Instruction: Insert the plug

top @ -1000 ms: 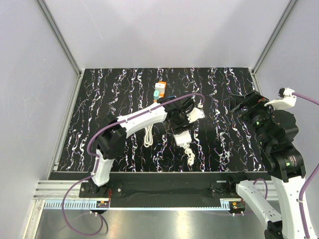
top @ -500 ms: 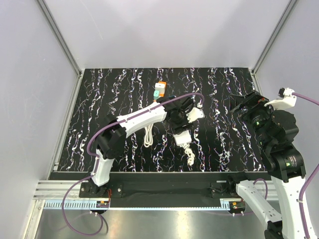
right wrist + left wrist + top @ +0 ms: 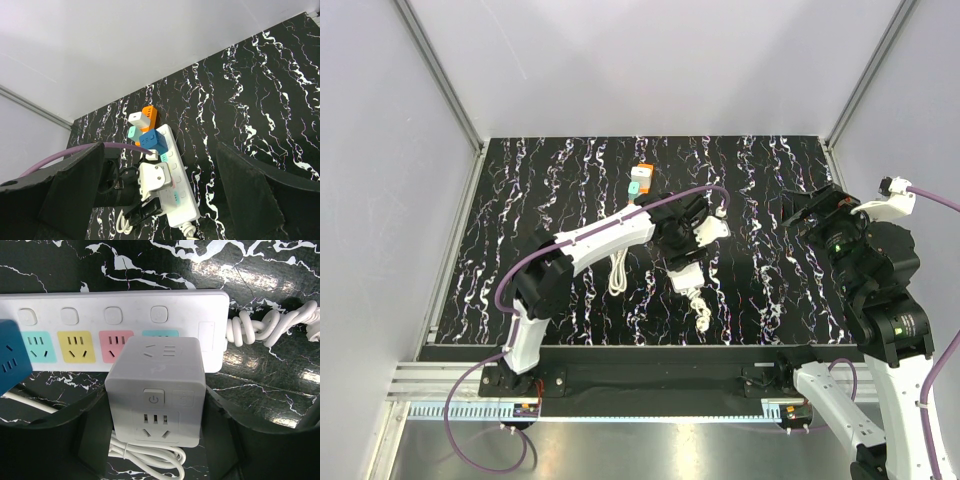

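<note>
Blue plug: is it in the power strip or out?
In, it seems: the blue plug sits on the far end of the power strip. How deep its pins go, cannot tell.

We see a white power strip (image 3: 125, 295) on the black, white-veined desk (image 3: 520, 200), with teal, yellow and pink sockets. A white cube adapter (image 3: 157, 390) overlaps its near edge, hiding part of one teal socket. A coiled white cable (image 3: 265, 327) leaves one end; an orange-and-white plug (image 3: 145, 116) lies just beyond the other.
</note>
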